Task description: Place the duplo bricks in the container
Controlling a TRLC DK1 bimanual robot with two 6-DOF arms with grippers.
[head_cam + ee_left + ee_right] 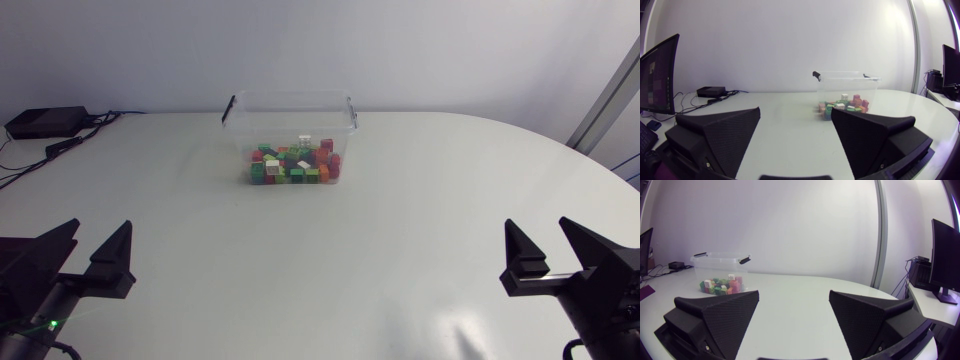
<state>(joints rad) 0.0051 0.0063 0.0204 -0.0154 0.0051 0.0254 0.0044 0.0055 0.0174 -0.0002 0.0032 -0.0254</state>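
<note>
Left gripper [97, 238]: my left arm sits at the near edge of the table [330, 270]. Its two fingers [722, 131] stand well apart with nothing between them, only bare tabletop under the gap.

Right gripper [538, 238]: my right arm is at the near edge on the opposite side. Its fingers [720, 314] are likewise spread wide and hold nothing.

Container [290, 112]: a clear plastic tub with black handle clips, upright on the far side of the table. It is well ahead of both pairs of fingers. From the left wrist it lies ahead of the left gripper [795, 114], over that gripper's right finger. From the right wrist it lies ahead of the right gripper [793, 295], beyond that gripper's left finger.

Bricks [293, 166]: a mixed heap of red, green, pink, orange and white pieces lies on the floor of the tub, seen through its wall. I see none on the tabletop near either gripper.

Other items: a small black box [45, 122] with cables rests at the far left corner, well apart from the left fingers.
</note>
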